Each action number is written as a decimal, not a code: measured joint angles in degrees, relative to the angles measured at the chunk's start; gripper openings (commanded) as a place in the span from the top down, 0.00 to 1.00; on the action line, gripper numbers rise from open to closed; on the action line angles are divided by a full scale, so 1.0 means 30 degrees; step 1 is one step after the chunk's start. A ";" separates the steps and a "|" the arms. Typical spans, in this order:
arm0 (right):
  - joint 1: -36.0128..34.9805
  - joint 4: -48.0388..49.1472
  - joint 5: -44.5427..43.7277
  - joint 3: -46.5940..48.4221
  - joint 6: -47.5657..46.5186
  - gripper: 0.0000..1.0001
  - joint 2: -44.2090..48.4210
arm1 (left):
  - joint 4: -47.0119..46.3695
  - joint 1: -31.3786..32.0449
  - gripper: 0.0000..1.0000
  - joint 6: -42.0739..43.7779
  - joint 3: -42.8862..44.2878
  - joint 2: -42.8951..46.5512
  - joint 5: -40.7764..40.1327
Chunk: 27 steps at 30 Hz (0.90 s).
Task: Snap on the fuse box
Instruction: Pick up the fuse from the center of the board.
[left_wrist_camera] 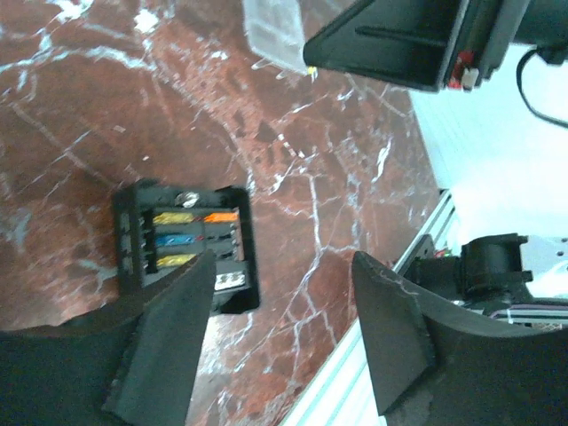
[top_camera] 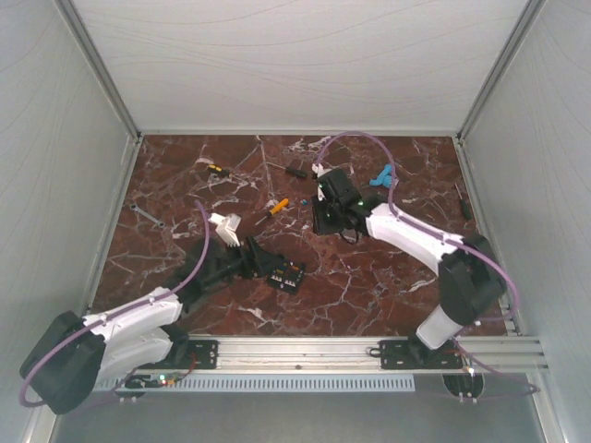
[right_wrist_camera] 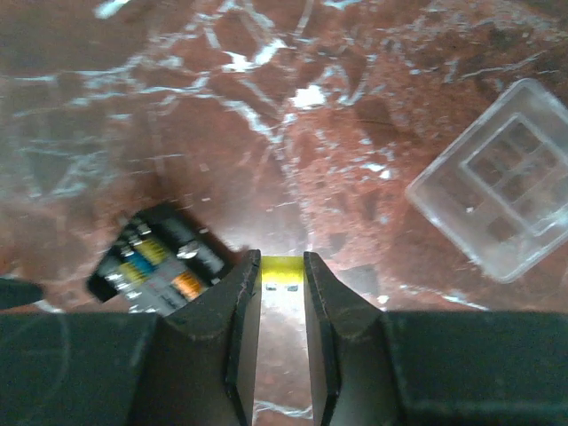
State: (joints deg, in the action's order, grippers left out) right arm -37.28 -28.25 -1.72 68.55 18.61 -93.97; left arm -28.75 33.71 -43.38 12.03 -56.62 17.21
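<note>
Black fuse box sits near centre, clear lid at its 2 o'clock. Our left gripper gapes wide and empty beside it, probably to brace it. Our right gripper pinches a small yellow piece, we'd guess a fuse.

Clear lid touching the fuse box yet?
Apart. The right wrist view shows bare tabletop between the fuse box and the clear lid.

Top cam looked down from behind; wrist cams sat close over red marble tabletop, both catching small black plastic fuse box.
</note>
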 measured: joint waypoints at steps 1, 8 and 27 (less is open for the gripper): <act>-0.0160 0.0342 0.0117 -0.0372 0.0350 0.87 0.0656 | -0.0452 0.0342 0.42 -0.0080 0.0000 -0.0058 -0.0364; -0.1297 0.2375 0.1107 -0.2936 0.2922 0.87 0.4146 | -0.3045 0.2565 0.52 0.0044 0.0015 -0.0867 -0.2841; -0.2492 0.4503 0.1683 -0.5056 0.5989 0.88 0.6470 | -0.6237 0.4692 0.65 0.1392 0.1690 -0.3614 -0.5093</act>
State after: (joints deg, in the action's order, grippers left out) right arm -44.75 -14.74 3.33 53.39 36.58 -74.56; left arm -47.46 47.79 -39.20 17.10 -67.46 1.93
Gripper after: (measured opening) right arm 0.193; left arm 0.373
